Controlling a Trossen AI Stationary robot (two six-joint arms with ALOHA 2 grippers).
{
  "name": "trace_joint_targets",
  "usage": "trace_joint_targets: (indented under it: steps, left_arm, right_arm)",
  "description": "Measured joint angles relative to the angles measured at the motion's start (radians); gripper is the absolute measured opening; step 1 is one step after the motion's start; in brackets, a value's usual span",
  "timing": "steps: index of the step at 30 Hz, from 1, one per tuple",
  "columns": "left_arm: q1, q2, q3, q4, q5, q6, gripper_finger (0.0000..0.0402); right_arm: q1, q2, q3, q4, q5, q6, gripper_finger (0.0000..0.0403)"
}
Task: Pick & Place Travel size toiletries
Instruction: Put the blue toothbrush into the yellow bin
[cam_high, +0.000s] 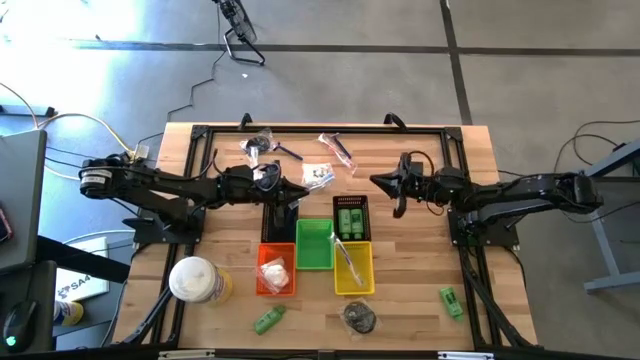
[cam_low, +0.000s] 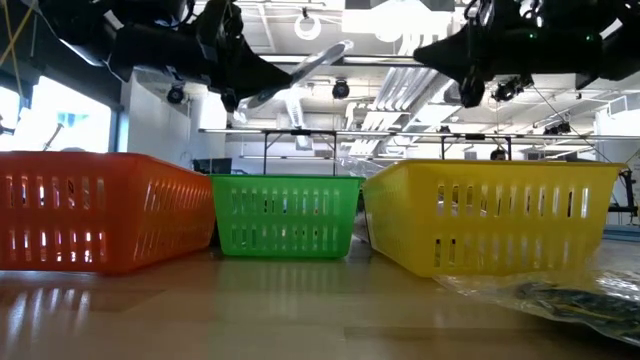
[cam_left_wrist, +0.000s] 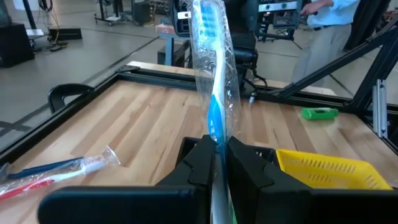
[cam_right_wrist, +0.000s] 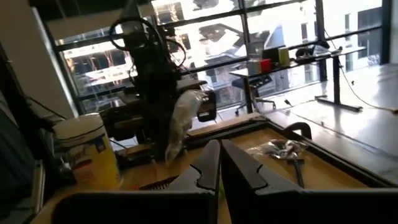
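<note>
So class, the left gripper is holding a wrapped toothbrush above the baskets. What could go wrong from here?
1. The left gripper pinches the wrapped toothbrush only near its middle, so the tall stick might pivot or slip in its slick wrapper.
2. The baskets sit packed together; a release slightly off could land it in the green basket rather than the yellow basket, or across a rim.
3. The right gripper, shut and empty, is moving near the black basket; the arms might crowd.
</note>
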Motion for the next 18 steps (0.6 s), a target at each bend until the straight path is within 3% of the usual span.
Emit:
trace_joint_targets:
  steps: [18]
  left_arm:
    - [0.000,0.000,0.000,0.051,0.045,0.007,0.0026]
  right_arm:
    - [0.028,0.371,0.026,0.381,-0.003,-0.048,0.0007]
